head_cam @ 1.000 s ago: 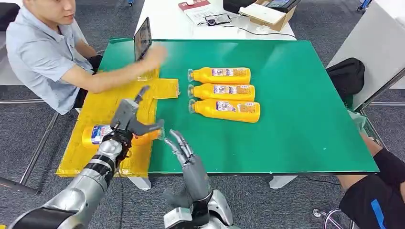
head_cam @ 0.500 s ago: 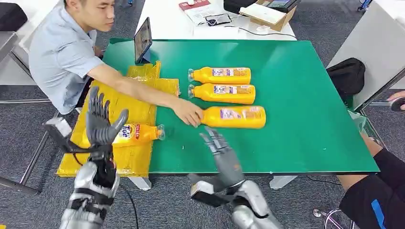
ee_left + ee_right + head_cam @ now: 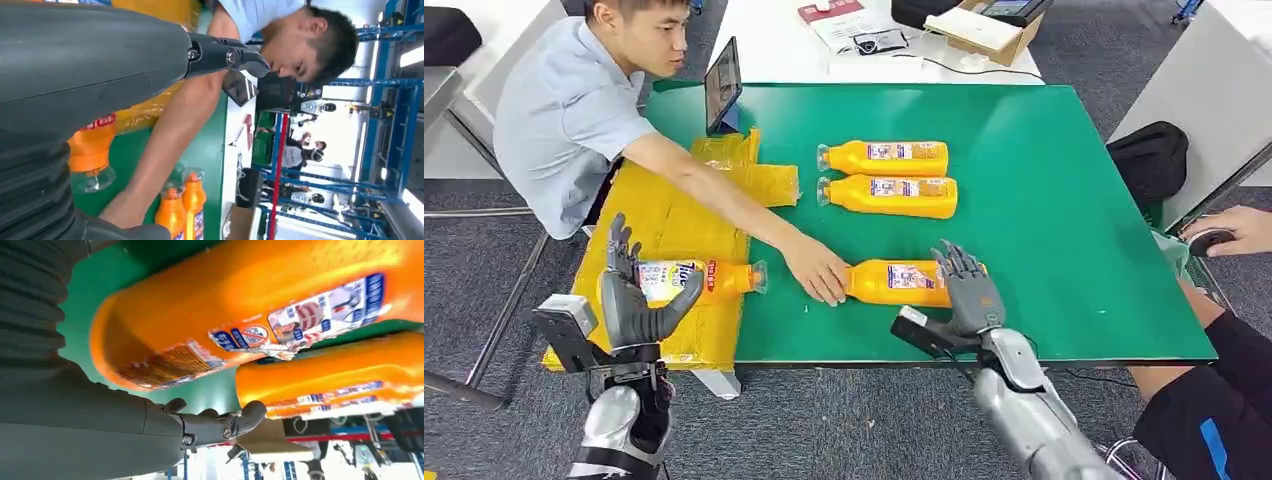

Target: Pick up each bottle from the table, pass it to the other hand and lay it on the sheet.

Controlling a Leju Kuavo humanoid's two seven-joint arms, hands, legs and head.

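An orange bottle (image 3: 692, 279) lies on the yellow sheet (image 3: 656, 214) at the table's left. My left hand (image 3: 632, 297) is raised in front of it, fingers spread and holding nothing; the left wrist view has that bottle (image 3: 91, 148) close by. The nearest bottle (image 3: 892, 282) lies on the green table (image 3: 1054, 210). A person's hand (image 3: 817, 269) rests at its cap end. My right hand (image 3: 965, 288) hovers open at its base end, fingers spread. The right wrist view looks along this bottle (image 3: 250, 305). Two more bottles (image 3: 887, 157) (image 3: 892, 196) lie side by side farther back.
A seated person (image 3: 564, 110) reaches across the sheet from the left. A tablet (image 3: 722, 86) stands at the table's back left corner. A black bag (image 3: 1150, 160) sits off the right edge, where another person's hand (image 3: 1236, 230) and leg show.
The person has slid the nearest bottle toward the front edge. My right hand has swung right and forward to its base. My left hand has drawn back from the bottle on the sheet.
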